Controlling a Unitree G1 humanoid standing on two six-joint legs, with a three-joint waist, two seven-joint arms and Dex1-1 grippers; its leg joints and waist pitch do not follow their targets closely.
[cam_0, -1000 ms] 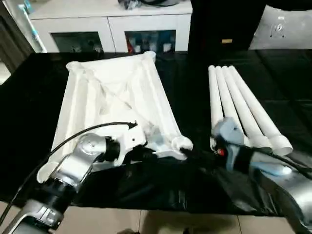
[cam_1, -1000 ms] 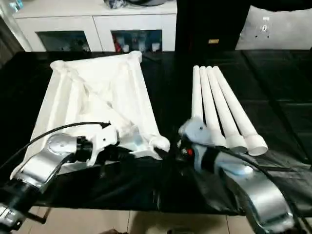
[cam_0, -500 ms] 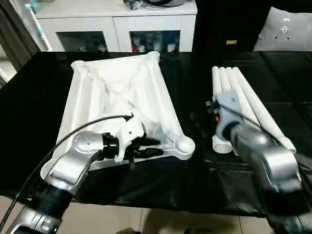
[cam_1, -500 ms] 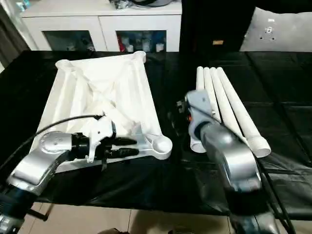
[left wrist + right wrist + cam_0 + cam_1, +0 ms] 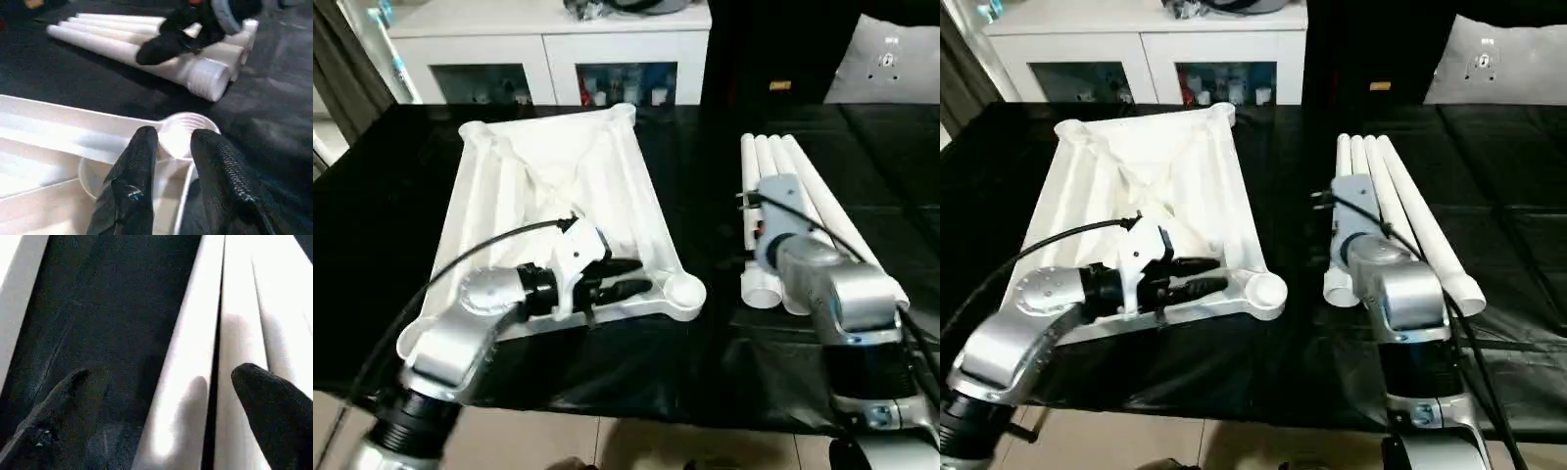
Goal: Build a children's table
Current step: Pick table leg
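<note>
While wide apart, right pincer [image 5: 161, 421] straddles a leg [image 5: 183, 362].

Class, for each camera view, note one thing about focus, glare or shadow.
Left eye view: the tabletop is overexposed, its ribs washed out. Left wrist view: the fingers up close are sharp, the legs beyond softer. Right wrist view: the fingers cast soft shadows on the nearest leg; sheen on the black cover.
</note>
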